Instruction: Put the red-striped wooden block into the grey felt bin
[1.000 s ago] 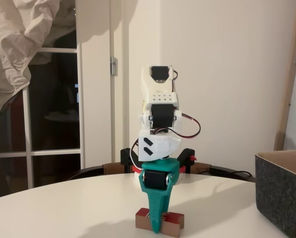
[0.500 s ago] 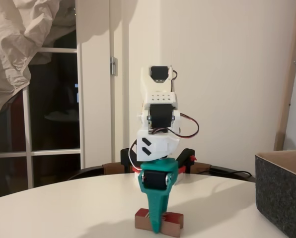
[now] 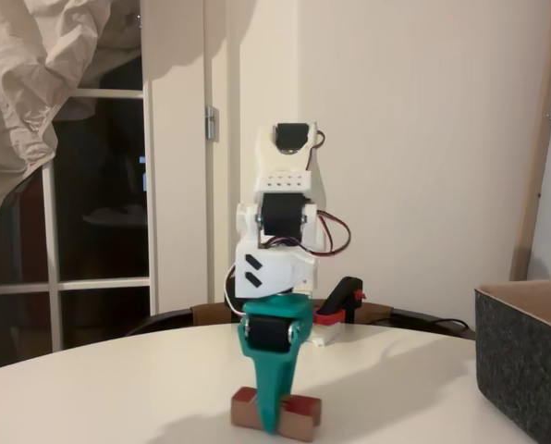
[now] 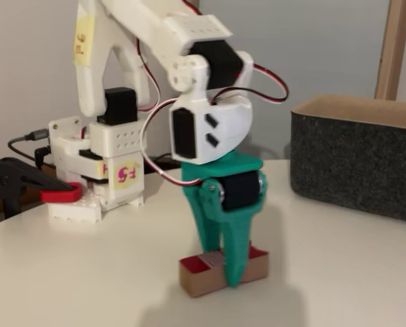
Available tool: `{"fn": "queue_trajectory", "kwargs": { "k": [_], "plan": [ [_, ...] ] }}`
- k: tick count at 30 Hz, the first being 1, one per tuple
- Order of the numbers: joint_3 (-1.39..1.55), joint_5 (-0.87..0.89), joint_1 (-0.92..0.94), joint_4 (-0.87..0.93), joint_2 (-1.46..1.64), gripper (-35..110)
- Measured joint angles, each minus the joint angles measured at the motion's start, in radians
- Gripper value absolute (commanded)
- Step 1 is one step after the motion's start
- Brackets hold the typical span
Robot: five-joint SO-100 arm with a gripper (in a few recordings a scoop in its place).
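While the teal gripper [image 4: 225, 269] straddles the red-striped wooden block [image 4: 223, 270] just above the table, well apart from the grey felt bin [image 4: 356, 161], jaws narrow across its width, block prob. light, rigid, non-slip; grip mid-length.

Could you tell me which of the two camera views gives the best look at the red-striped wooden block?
The fixed view from the side: there the red-striped wooden block shows its red top, tan sides and the teal gripper astride it. In the head-on fixed view the block sits at the bottom edge, mostly one side face behind a finger.
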Motion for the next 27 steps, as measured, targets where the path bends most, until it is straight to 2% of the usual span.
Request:
{"fn": "queue_trajectory", "kwargs": {
  "k": [16, 27],
  "plan": [
    [0.002, 0.074, 0.061, 0.000, 0.327, 6],
    [-0.044, 0.037, -0.028, 0.000, 0.557, 8]
  ]
}}
